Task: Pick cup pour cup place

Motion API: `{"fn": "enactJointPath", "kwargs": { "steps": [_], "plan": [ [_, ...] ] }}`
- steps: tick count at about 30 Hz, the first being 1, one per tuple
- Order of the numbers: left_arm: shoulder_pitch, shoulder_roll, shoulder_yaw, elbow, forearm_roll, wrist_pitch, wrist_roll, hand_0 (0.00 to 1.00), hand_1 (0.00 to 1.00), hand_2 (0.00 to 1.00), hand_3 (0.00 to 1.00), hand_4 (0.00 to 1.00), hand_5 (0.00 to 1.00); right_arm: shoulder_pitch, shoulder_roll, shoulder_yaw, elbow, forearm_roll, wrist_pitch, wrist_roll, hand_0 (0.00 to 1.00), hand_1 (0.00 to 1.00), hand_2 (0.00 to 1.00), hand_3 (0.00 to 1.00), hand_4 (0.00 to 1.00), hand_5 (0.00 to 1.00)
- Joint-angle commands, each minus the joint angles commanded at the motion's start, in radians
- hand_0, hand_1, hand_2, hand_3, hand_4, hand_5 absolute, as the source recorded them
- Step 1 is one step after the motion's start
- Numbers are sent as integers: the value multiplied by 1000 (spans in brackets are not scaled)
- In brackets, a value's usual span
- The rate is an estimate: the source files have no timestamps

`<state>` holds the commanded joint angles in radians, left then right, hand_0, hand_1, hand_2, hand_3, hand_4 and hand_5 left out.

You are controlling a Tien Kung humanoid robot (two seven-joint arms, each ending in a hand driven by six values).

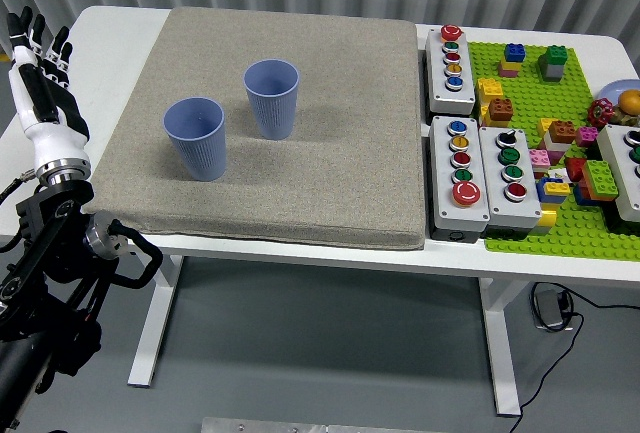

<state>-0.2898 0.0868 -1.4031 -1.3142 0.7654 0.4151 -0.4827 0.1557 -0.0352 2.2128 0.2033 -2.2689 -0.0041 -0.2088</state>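
Two blue ribbed cups stand upright on the grey mat (pixel 300 173). One cup (pixel 196 139) is nearer and to the left; the other cup (pixel 271 99) is behind it to the right. My left hand (pixel 38 78) is raised at the picture's left edge, beside the table's left side, its fingers straight, spread and holding nothing. It is well to the left of both cups and touches neither. My right arm does not show.
Right of the mat lie four grey button boxes (pixel 459 158). A green baseplate (pixel 560 153) with several coloured bricks fills the table's right end, with a plate of food (pixel 625 98) at its far right edge.
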Motion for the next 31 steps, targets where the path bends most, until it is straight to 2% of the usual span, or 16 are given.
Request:
{"fn": "enactJointPath", "kwargs": {
  "steps": [6,11,17,23,31],
  "plan": [
    [0,0,-2,1,6,-6,3,888,853,958,928,746,998,1,0,-1,0,0,-1,0,690,654,586,578,2,168],
    [0,-1,-3,11,22,-30,20,889,852,959,929,746,998,1,1,2,1,0,-2,-2,689,655,586,578,2,168],
    [0,-1,0,7,21,-22,17,888,852,959,926,743,998,1,2,3,1,0,-2,-2,689,654,586,578,2,168],
    [0,-2,23,-1,-29,25,-66,882,843,951,903,738,998,1,2,-2,0,0,-4,-2,689,654,585,578,2,168],
    [2,-2,22,-2,-22,41,-82,881,841,950,901,730,998,-1,2,-5,0,0,-3,-2,690,654,586,578,2,168]
  ]
}}
